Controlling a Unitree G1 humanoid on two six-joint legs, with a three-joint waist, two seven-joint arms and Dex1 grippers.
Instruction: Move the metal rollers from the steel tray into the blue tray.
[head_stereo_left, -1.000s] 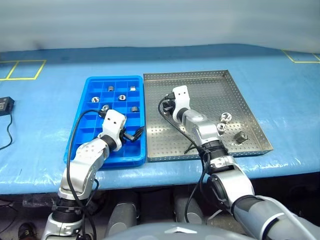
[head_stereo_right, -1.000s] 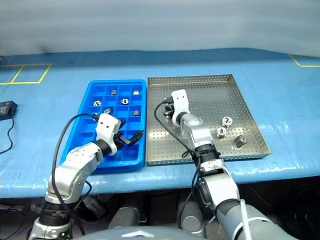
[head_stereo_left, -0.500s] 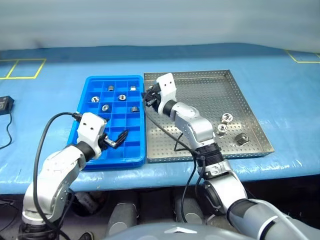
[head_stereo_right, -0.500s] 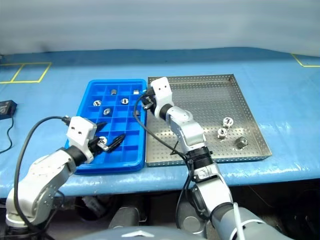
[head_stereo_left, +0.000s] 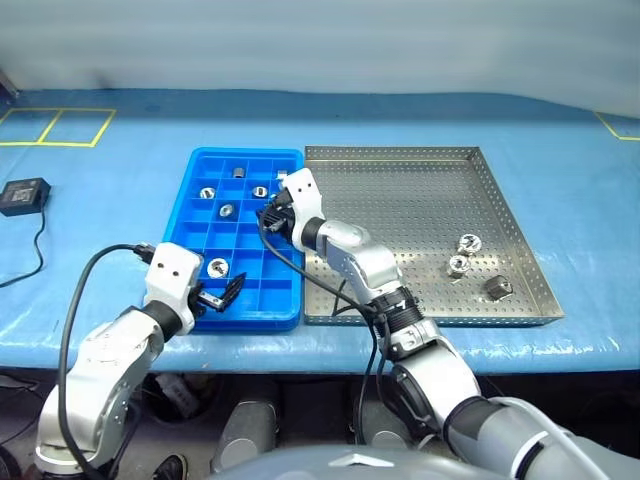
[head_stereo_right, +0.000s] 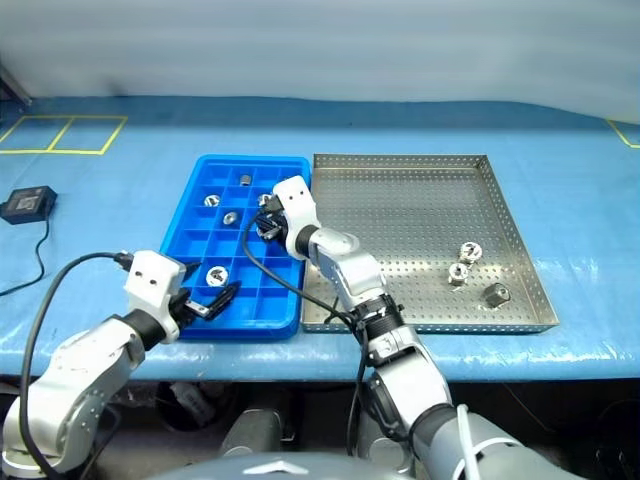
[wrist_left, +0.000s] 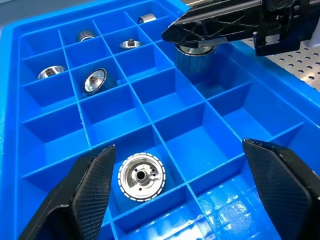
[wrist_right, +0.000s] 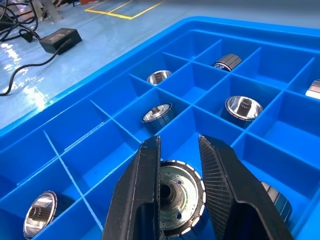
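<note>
The blue tray lies left of the steel tray, edge to edge. My right gripper hangs over the blue tray's right column, shut on a metal roller that shows between its fingers. My left gripper stands open and empty above the tray's near compartments, beside a roller lying in a cell. Several more rollers sit in the far cells. Three rollers remain at the steel tray's right side.
A black power adapter with its cable lies on the blue table cover at the far left. Yellow tape lines mark the cover at the back left. The table's front edge runs just below both trays.
The camera has shifted. My right gripper has swung left from over the steel tray to over the blue tray, still shut. My left gripper has drawn back towards the tray's near left corner, still open.
</note>
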